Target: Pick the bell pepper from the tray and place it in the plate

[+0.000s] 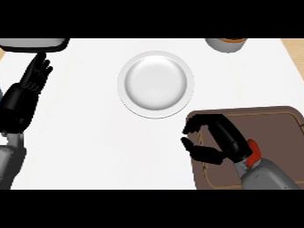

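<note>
Right hand: fingers curled over the tray, open around a gap, pinching nothing I can see.
Bell pepper: red sliver behind my wrist (mostly hidden).
Plate: bare, awaiting it.
Left hand: idle, fingers straight, above the desk.

A glossy, smooth glaze like ceramic is seen on the round white plate. A matt wood-like finish is shown by the dark brown rectangular tray. The white counter top is rendered smooth and matt.
</note>
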